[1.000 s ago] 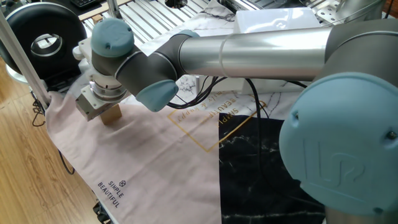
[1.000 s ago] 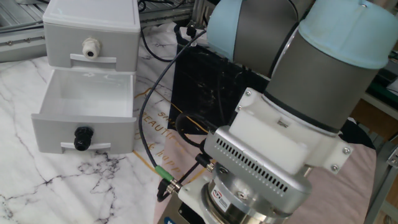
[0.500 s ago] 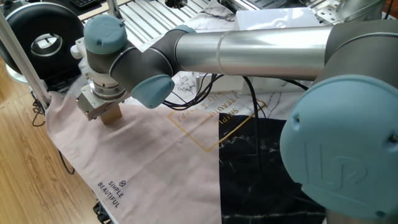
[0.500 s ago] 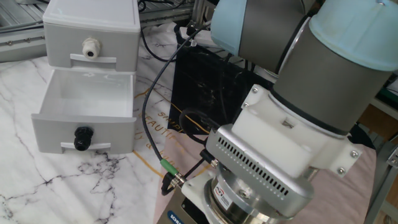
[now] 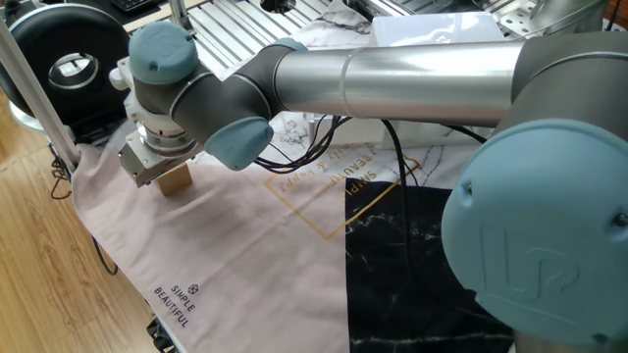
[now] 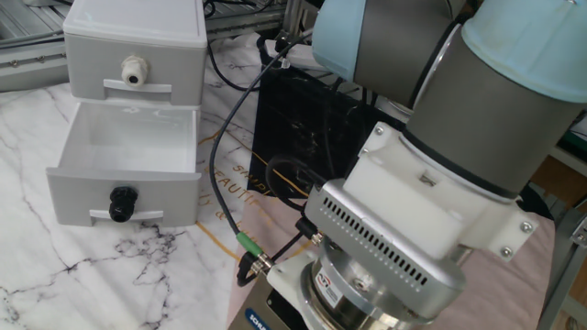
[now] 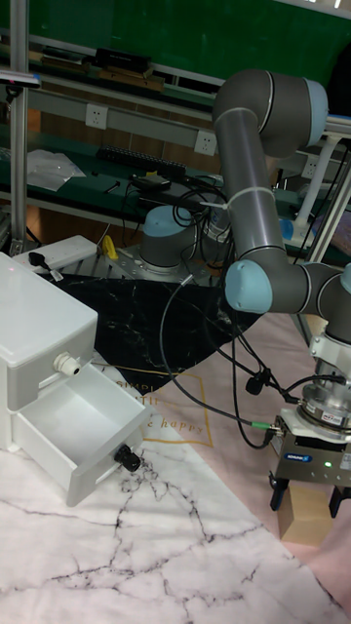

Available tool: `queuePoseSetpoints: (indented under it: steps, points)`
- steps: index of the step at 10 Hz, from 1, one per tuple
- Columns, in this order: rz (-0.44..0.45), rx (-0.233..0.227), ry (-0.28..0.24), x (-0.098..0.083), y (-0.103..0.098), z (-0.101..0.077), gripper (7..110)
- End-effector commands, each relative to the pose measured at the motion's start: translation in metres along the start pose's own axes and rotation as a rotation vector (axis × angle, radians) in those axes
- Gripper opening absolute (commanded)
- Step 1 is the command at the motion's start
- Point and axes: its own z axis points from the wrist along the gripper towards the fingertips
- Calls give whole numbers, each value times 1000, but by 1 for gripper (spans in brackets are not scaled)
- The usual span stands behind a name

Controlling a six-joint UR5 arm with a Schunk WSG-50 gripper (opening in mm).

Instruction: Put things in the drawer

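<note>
A small light-brown wooden block [image 7: 308, 523] stands on the pink cloth at the right of the tall fixed view; it also shows as a tan block [image 5: 178, 180] under the wrist. My gripper [image 7: 307, 499] is down over it, one finger on each side of the block. Whether the fingers [image 7: 280, 490] press on it is not visible. The drawer [image 6: 124, 176] of the white cabinet [image 7: 39, 327] is pulled out at the left and looks bare inside, with a dark knob [image 6: 121, 203] on its front. In the other fixed view my wrist hides block and fingertips.
The upper drawer [image 6: 134, 81] is closed, with a white knob. A pink cloth [image 5: 235, 245] and a black marbled mat [image 5: 412, 275] cover the table. Cables [image 6: 225, 174] trail from the wrist. A black round device [image 5: 64, 49] sits beyond the cloth's far corner.
The wrist shifted and turned slightly over the block between one second and half a second ago. Since then it has hardly moved. The block stays where it was.
</note>
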Motion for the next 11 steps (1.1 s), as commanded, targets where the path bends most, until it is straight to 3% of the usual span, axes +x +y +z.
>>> queuePoseSetpoints:
  steps: [1,3,5,7,9,11]
  points:
    - [26,3,5,-2,0,-1,7]
    - [29,-4,17,-2,2,2,7]
    - [34,25,35,0,-6,7,7]
    - [66,-9,34,-4,6,8,7]
    - [63,38,54,2,-4,7,7]
    - [64,40,81,9,-4,8,7]
